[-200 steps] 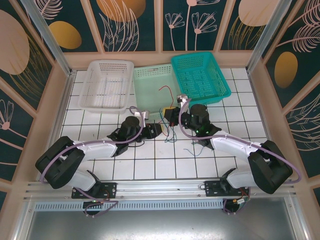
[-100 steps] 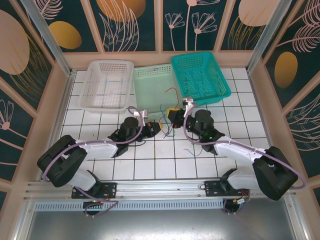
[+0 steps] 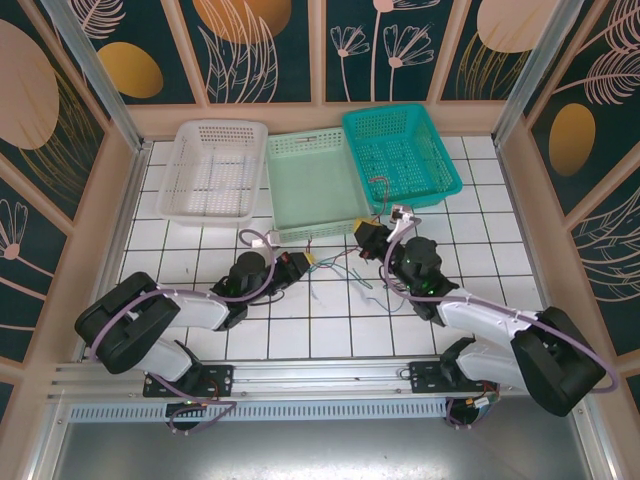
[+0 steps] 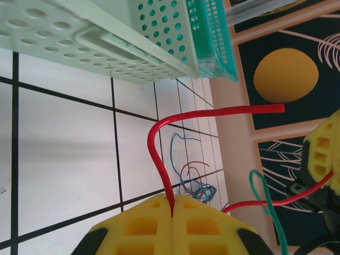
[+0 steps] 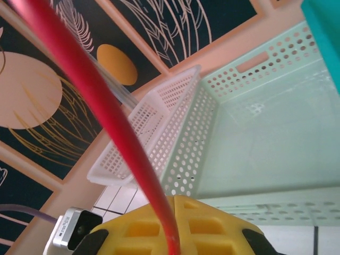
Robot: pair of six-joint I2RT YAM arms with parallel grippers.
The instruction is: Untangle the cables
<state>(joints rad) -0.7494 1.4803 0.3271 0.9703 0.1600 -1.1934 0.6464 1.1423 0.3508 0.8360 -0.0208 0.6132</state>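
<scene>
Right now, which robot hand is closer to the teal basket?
The right hand. It sits just in front of the teal basket, by its near edge; the left hand is farther off to the left, in front of the pale green basket.

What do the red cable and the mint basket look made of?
The red cable looks like plastic-sheathed wire: smooth, slightly glossy, holding a springy curve. The mint basket looks like moulded plastic, matte, its wall pierced by regular round holes.

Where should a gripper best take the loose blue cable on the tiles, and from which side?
Best take the blue cable on its open curve, away from the knot, from above with jaws across it: it lies flat on the tile, uncrossed there.
</scene>
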